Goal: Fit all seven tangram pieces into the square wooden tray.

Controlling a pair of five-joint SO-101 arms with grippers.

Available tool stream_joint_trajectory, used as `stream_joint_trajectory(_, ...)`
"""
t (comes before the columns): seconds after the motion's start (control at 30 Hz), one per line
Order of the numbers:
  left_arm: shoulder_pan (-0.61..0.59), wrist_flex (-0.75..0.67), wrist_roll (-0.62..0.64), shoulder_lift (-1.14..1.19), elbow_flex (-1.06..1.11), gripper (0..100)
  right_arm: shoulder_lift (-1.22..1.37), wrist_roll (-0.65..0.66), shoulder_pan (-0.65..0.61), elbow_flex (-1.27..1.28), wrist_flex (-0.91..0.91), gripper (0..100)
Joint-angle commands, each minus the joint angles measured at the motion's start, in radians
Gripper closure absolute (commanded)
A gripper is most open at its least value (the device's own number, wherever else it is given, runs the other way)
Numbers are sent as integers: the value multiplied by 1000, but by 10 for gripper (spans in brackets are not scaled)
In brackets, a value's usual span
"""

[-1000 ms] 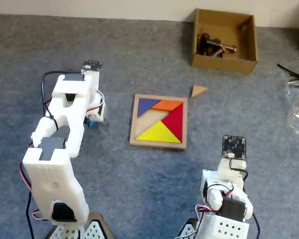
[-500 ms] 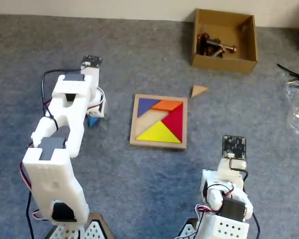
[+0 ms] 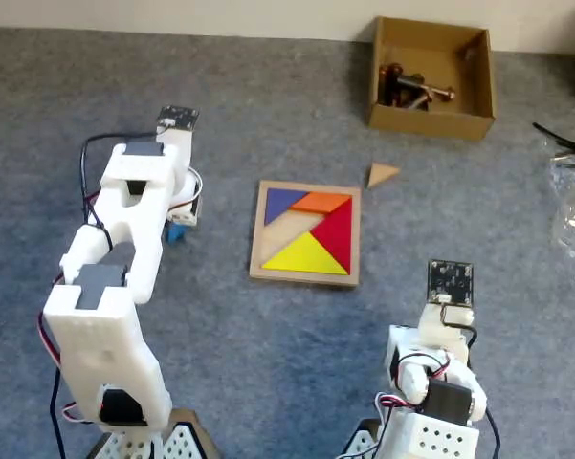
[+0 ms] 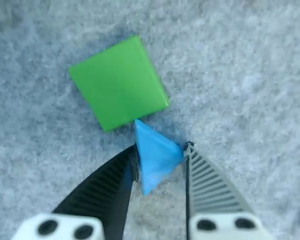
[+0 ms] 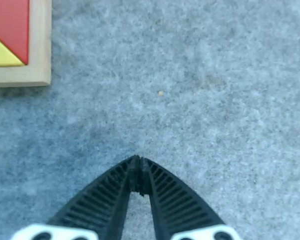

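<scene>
Left wrist view, nearest item: left hand [image 4: 161,149], fingers pinching a blue triangle [image 4: 157,161] across its sides, low over the grey worktop [image 4: 249,75]. We cannot tell whether the piece is lifted or resting.

Next out: green square [image 4: 119,82], flat on the worktop. Its near edge touches, or all but touches, the blue triangle's tip.

Right wrist view: right hand [image 5: 139,162], fingers pressed together on nothing, over bare worktop. Beyond it we see a corner of the tray [image 5: 20,77], with a red piece [image 5: 10,25] and a yellow piece [image 5: 0,57] seated inside.

High view, mid-worktop: the tray lies between the two arms. It also holds a purple piece [image 3: 282,200] and an orange piece [image 3: 322,202]. A pale gap is left on the side toward the left arm.

Farther: wooden triangle [image 3: 382,174], loose beyond the tray.

Farthest: cardboard box [image 3: 431,120], well apart from the task.

Step in hand, by our judgement: pickup of the blue triangle, with four of seven pieces seated. The next move calls for a clean lift that does not drag the green square. The piece then needs a carry to the gap and a turn to match its edges.

Between views: the left wrist view gives us the grip and the green square. The high view gives us the tray's fill and the route to it.
</scene>
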Motion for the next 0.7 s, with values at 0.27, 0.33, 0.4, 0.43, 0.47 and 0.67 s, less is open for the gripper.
stream_joint_trajectory(0.27,65,169,-166,-133,-120,979,-10,-8,12,110,-30,988)
stream_joint_trajectory(0.33,107,207,-227,-150,-150,979,-10,-8,12,110,-30,988)
stream_joint_trajectory(0.4,140,226,-275,-160,-165,979,-10,-8,12,110,-30,988)
stream_joint_trajectory(0.43,153,226,-296,-166,-166,979,-10,-8,12,110,-30,988)
stream_joint_trajectory(0.47,163,224,-315,-168,-165,979,-10,-8,12,110,-30,988)
stream_joint_trajectory(0.67,217,219,-377,-163,-165,976,-10,-8,12,110,-30,988)
